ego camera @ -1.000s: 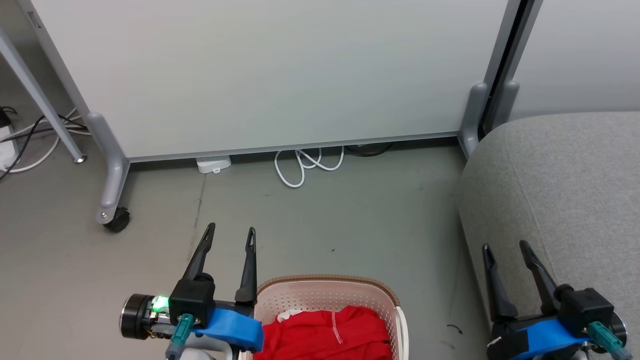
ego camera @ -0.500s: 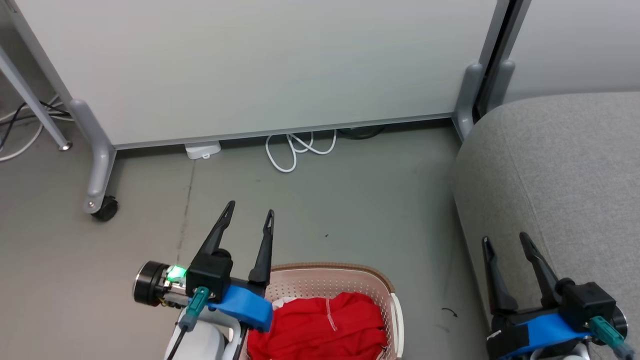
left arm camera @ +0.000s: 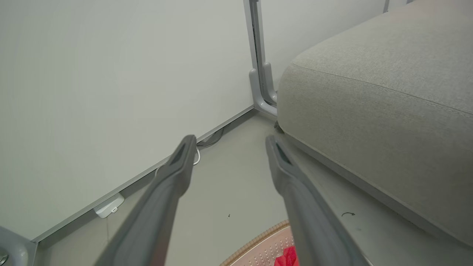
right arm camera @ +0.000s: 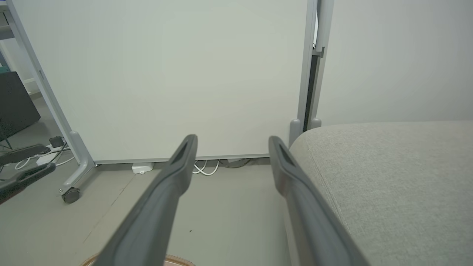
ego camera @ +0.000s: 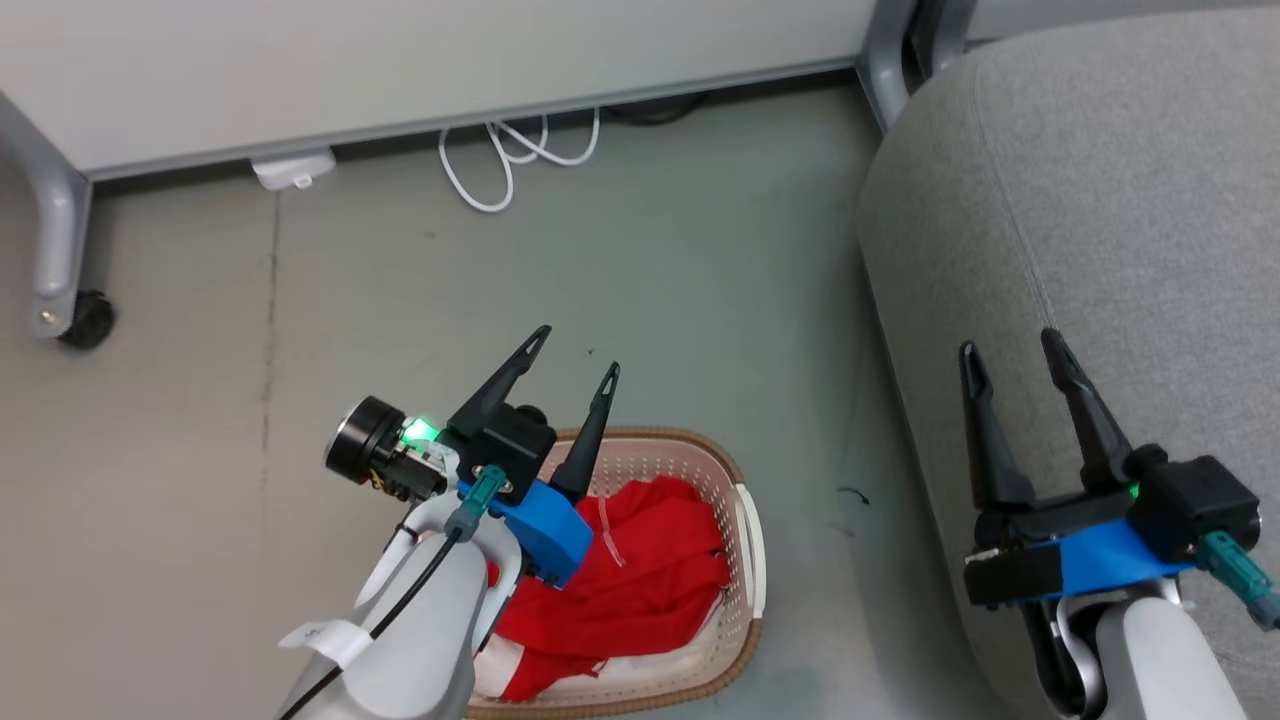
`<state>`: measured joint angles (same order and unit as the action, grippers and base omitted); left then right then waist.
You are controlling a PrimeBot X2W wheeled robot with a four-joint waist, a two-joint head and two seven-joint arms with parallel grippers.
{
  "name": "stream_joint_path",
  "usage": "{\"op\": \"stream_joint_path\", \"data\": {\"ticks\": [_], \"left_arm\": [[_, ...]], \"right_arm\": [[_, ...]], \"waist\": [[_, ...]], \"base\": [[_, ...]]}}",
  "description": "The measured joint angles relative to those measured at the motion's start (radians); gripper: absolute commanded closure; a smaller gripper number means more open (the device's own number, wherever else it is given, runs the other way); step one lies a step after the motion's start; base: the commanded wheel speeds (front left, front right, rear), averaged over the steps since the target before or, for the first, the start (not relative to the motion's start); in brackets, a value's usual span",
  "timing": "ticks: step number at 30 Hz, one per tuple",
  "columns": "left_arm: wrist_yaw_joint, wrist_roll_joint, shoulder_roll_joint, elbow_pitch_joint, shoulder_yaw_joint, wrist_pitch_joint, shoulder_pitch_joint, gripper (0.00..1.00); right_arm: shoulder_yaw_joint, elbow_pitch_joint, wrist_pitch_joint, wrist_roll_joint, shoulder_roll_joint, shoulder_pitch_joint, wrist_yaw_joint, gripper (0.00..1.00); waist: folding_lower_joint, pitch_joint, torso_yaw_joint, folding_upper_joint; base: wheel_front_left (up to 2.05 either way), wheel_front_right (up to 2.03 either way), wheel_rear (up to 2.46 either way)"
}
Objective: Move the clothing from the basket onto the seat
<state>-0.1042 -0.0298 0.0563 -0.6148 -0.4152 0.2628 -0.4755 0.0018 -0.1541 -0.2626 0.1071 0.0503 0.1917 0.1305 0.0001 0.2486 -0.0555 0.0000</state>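
Red clothing (ego camera: 640, 580) with white trim lies heaped in the cream basket (ego camera: 740, 560) with a brown rim, on the floor at the bottom centre of the head view. My left gripper (ego camera: 580, 350) hovers open and empty above the basket's far left rim, fingers pointing up and right. A sliver of the clothing (left arm camera: 286, 256) and the basket rim (left arm camera: 255, 244) shows beneath my left gripper (left arm camera: 229, 142). The grey seat (ego camera: 1100, 200) fills the right side. Over its front edge, my right gripper (ego camera: 1010, 345) stands open and empty. In the right wrist view my right gripper (right arm camera: 232, 142) points toward the panel beside the seat (right arm camera: 388, 177).
A white partition panel (ego camera: 400, 60) on grey wheeled legs (ego camera: 55, 260) stands behind the basket. A looped white cable (ego camera: 500, 160) and a small white box (ego camera: 292, 170) lie at its base. Bare grey floor (ego camera: 700, 300) separates basket, panel and seat.
The head camera has tilted down, so basket and clothing now show nearly whole. My left gripper has lowered and swung right over the basket rim. The right gripper stays open above the seat.
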Motion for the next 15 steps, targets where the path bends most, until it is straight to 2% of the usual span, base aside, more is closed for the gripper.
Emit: {"op": "stream_joint_path", "data": {"ticks": [15], "left_arm": [[-0.022, -0.049, -0.003, -0.354, -0.220, 0.000, -0.259, 0.00]], "right_arm": [[0.026, 0.060, 0.000, 0.030, 0.028, 0.157, 0.000, 0.00]], "waist": [[0.0002, 0.290, -0.091, 0.0000]], "base": [[0.00, 0.00, 0.00]]}}
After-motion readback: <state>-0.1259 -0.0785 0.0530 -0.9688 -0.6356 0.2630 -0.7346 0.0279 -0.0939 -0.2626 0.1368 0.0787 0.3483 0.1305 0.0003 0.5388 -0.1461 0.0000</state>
